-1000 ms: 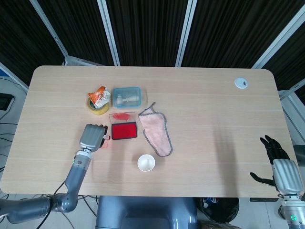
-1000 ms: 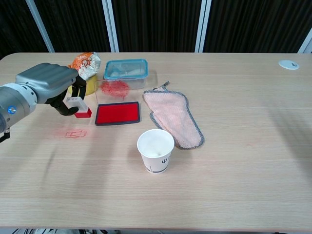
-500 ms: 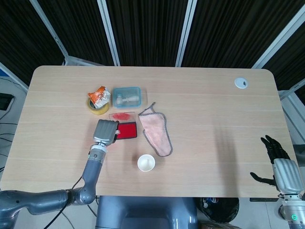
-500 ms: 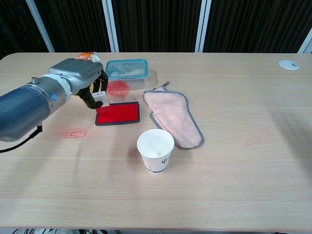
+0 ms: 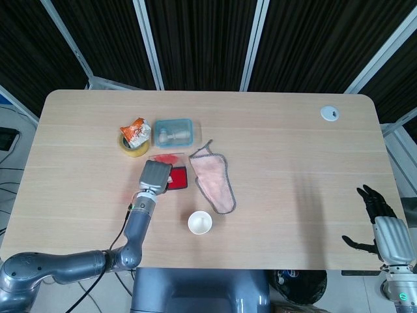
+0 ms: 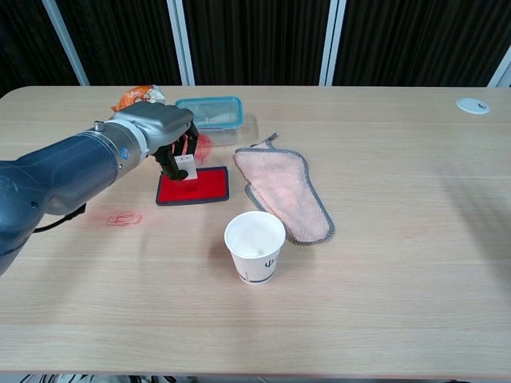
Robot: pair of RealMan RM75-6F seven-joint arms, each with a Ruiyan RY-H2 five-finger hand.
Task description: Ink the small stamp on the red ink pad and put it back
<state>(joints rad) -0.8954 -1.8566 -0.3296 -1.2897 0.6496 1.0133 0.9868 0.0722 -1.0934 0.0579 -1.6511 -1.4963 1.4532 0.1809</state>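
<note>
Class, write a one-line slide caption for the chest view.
The left hand holds the small stamp over the red ink pad, beside a paper cup and pink cloth.

1. We saw a table (image 6: 383, 319) of pale, matt wood grain.
2. Beside the red ink pad (image 6: 200, 187), whose face looked matt, lay a soft pink cloth (image 6: 287, 191) with a stitched grey edge.
3. Near the pad, the cup (image 6: 255, 246) looked like smooth white paper.
4. Behind the pad, the box (image 6: 209, 114) was clear glossy plastic.
5. The left hand (image 6: 160, 128) had a smooth, satin grey shell.
</note>
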